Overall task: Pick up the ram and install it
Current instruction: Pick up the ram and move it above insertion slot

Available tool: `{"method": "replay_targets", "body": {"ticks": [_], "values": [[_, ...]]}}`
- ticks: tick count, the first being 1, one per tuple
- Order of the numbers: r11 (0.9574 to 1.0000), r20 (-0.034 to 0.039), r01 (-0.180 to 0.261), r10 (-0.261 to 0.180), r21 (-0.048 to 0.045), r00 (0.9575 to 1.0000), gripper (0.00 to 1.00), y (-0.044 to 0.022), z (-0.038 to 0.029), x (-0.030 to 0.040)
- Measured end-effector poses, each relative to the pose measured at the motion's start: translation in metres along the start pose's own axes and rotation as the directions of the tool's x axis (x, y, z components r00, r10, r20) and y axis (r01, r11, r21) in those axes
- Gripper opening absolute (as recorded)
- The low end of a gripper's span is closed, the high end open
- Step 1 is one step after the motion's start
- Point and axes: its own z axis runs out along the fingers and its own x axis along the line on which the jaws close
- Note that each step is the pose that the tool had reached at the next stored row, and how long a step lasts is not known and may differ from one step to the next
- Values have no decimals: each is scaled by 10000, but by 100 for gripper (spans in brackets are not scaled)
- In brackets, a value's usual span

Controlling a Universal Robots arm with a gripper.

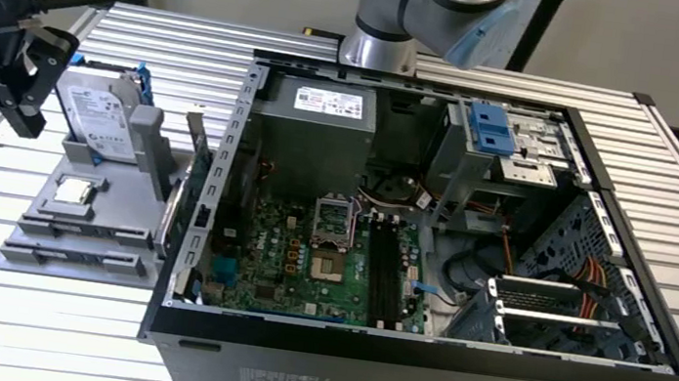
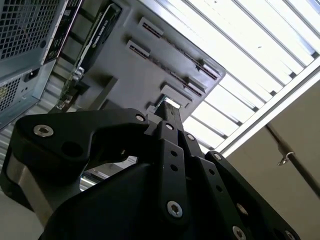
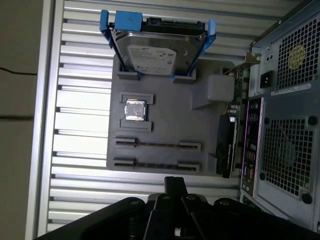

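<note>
Tool (image 3: 175, 184): its body is cropped by the frame edge in both wrist views and partly cut off at the exterior view's left.
Arm (image 1: 450, 3): cropped at the exterior view's top edge.
Computer case (image 3: 285, 100): cropped in the first wrist view.
Ram (image 3: 157, 145): an edge-on sliver in the grey holder (image 3: 165, 110); its detail is too fine to confirm.

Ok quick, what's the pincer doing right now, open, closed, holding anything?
Pincer: closed, holding nothing; it hangs near the grey parts holder.
</note>
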Motion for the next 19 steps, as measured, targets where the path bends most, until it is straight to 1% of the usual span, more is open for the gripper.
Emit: {"method": "replay_targets", "body": {"ticks": [19], "values": [[9998, -13, 210, -210, -10, 9998, 0, 0, 0, 0]]}}
